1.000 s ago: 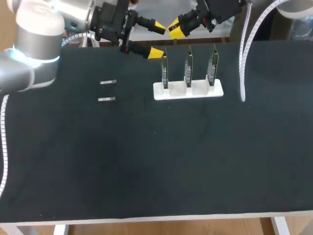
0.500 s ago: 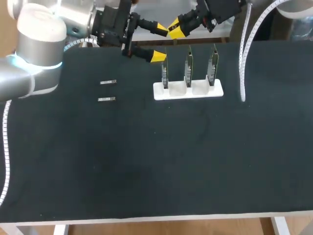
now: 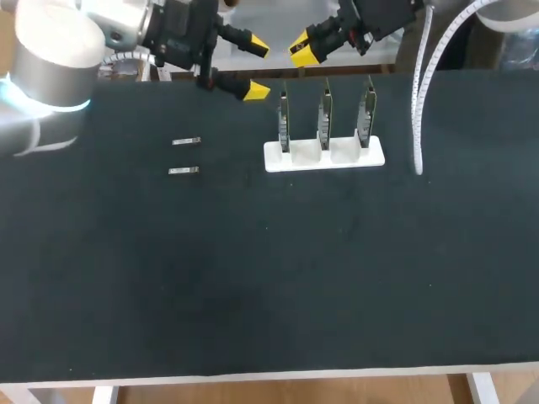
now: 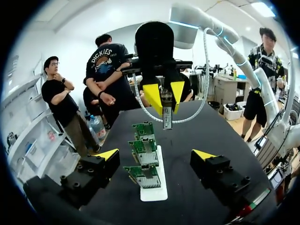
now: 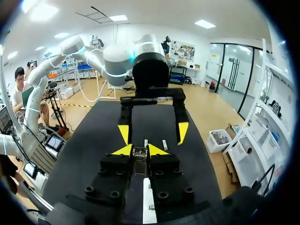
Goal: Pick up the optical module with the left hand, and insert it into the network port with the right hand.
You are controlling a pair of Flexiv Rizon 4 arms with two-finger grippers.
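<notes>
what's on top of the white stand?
Three green circuit boards stand upright in a row on the white stand, each in its own slot. Their lower edges are hidden inside the slots, and whether any port holds a module is too small to tell.

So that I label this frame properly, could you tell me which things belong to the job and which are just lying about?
In the job: optical module, gripped in the right end effector; open left end effector; three port boards in the white stand.
Lying about: two spare modules on the table.
</notes>
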